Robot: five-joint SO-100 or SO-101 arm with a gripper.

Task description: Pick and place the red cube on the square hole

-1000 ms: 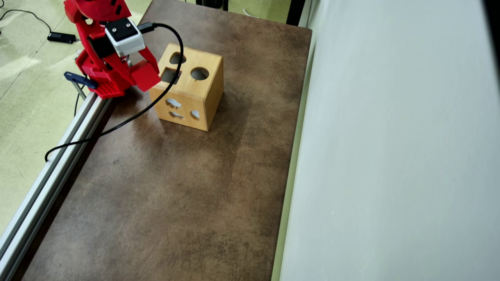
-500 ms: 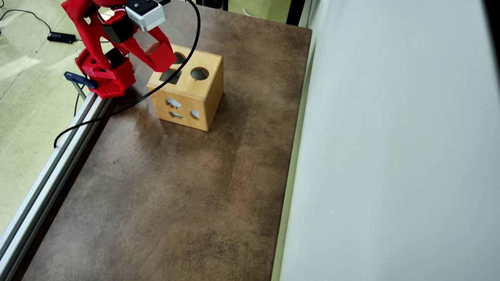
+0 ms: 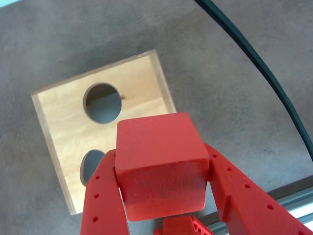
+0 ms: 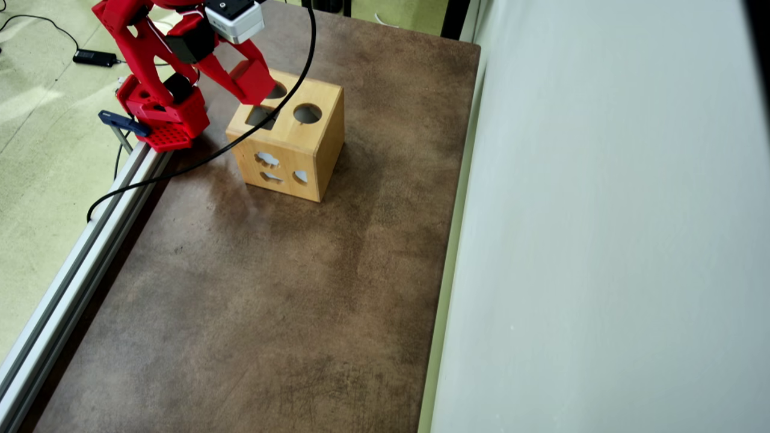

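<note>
The gripper [image 3: 164, 196] clamps the red cube [image 3: 160, 164] above the wooden box [image 4: 289, 141], just behind the square hole [image 4: 260, 116]

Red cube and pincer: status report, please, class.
Pincer shut on red cube, held above the wooden box. Square hole open, cube not yet in. Black cable crosses over the hole.

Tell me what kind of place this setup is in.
Probably a lab or workshop bench: a brown tabletop edged by an aluminium rail, with the arm's base clamped to it, a wooden shape-sorter box as a test prop, and cables with a power adapter on the floor.
</note>
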